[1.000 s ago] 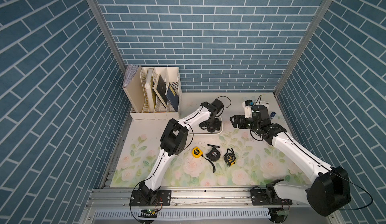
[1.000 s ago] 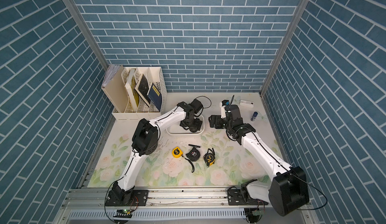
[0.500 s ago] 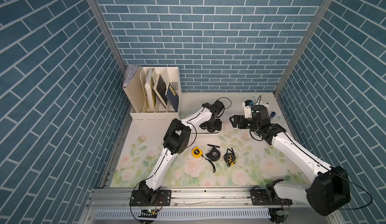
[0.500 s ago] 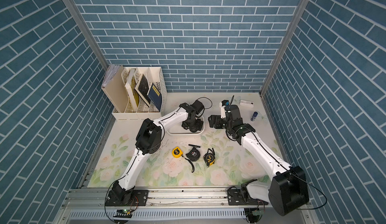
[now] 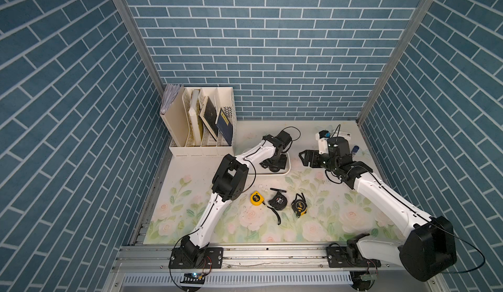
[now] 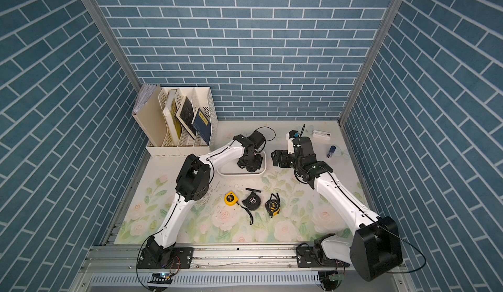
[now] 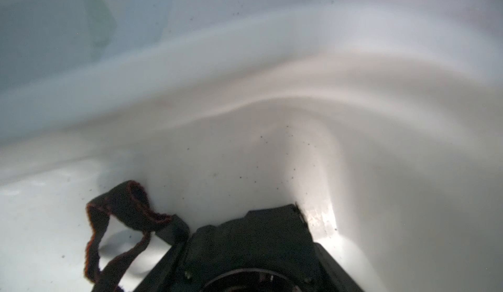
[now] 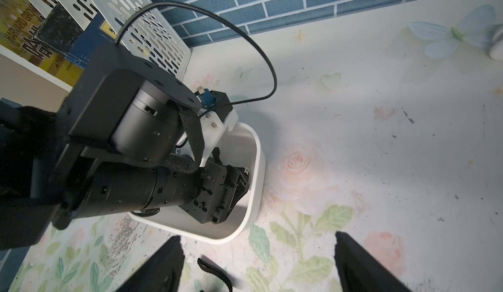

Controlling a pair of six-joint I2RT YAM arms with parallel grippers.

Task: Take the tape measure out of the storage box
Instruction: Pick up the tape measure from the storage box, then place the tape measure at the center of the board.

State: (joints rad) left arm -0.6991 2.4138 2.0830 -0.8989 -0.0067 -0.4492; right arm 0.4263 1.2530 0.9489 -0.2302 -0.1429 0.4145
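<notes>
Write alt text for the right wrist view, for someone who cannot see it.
The left claw reaches down into a shallow white box, where a black tape measure sits at its tip. Beyond them stands a cream file rack with books; nearest the camera, the right claw is wide open over a floral mat.

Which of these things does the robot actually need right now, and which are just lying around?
In the job: storage box; strapped black tape measure inside it; left gripper reaching in.
Lying about: yellow tape measure; loose black tape measure; black-and-yellow tape measure; file organizer; small blue bottle.
</notes>
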